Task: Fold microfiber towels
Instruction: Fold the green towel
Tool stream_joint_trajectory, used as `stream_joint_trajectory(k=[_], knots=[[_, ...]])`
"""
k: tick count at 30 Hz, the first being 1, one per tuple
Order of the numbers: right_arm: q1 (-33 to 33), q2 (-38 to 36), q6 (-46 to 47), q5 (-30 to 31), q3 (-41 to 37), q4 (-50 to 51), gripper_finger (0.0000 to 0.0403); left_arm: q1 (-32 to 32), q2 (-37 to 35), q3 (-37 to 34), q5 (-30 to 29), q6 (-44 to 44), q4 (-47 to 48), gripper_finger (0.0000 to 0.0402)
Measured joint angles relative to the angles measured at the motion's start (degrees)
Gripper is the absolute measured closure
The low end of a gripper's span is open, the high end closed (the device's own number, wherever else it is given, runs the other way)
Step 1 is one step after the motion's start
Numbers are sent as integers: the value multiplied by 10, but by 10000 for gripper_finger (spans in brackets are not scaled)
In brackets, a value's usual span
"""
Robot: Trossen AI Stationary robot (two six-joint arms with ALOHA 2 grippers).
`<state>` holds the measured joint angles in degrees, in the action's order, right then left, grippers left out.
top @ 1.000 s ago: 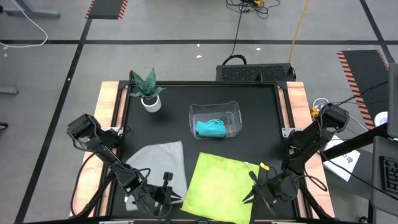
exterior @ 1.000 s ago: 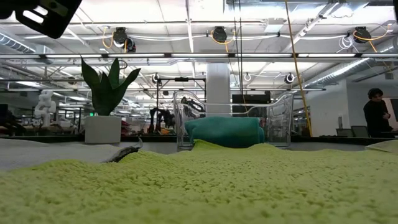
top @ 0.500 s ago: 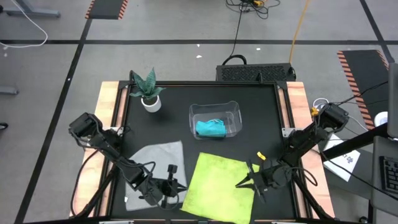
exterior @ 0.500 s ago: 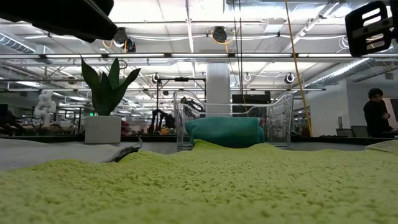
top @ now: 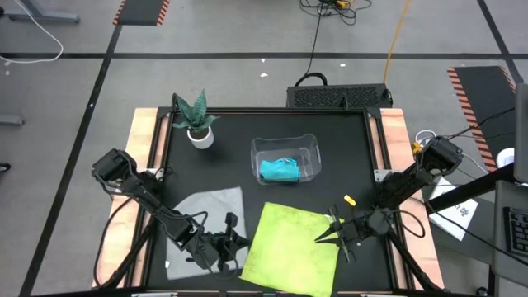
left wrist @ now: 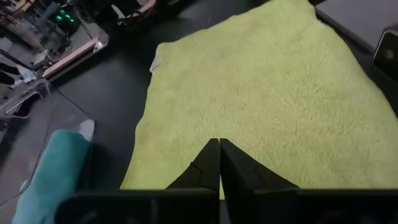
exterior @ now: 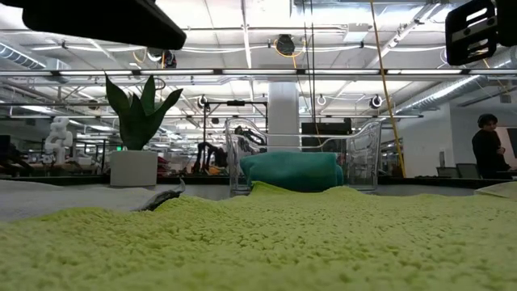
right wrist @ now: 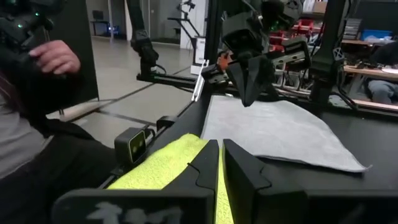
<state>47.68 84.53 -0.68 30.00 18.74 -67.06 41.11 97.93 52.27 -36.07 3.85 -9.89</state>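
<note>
The yellow-green towel point(top: 293, 243) lies spread flat at the table's near middle. The light grey towel point(top: 210, 216) lies flat to its left. The teal towel point(top: 279, 170) sits bunched inside the clear bin point(top: 307, 147). My left gripper point(top: 239, 242) is shut and hovers at the yellow-green towel's left edge point(left wrist: 146, 118), pointing slightly down over it. My right gripper point(top: 320, 238) is shut and hovers level over the towel's right edge point(right wrist: 168, 165). Neither gripper touches any cloth.
A potted plant point(top: 196, 124) stands at the far left of the table. A small yellow object point(top: 350, 200) lies right of the yellow-green towel. A person point(right wrist: 37, 93) stands beyond the table's near side, and another person point(exterior: 487, 149) is far back in the room.
My left gripper has moved toward the table's right, up to the yellow-green towel's left edge, and has rolled about its own line. My right gripper has moved toward the table's far side and slightly left, over the towel's right edge. The towels have stayed where they were.
</note>
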Motion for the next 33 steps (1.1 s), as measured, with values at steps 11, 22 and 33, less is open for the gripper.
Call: stream_joint_trajectory(k=[11,22,33], knots=[[0,0,23,0,0,-16,387,-14,0,0,0,-15,-11,373],[-14,0,-15,0,0,9,387,-18,0,0,1,-33,-21,360],[-24,0,3,-1,0,6,387,-31,0,0,0,-39,-81,360]])
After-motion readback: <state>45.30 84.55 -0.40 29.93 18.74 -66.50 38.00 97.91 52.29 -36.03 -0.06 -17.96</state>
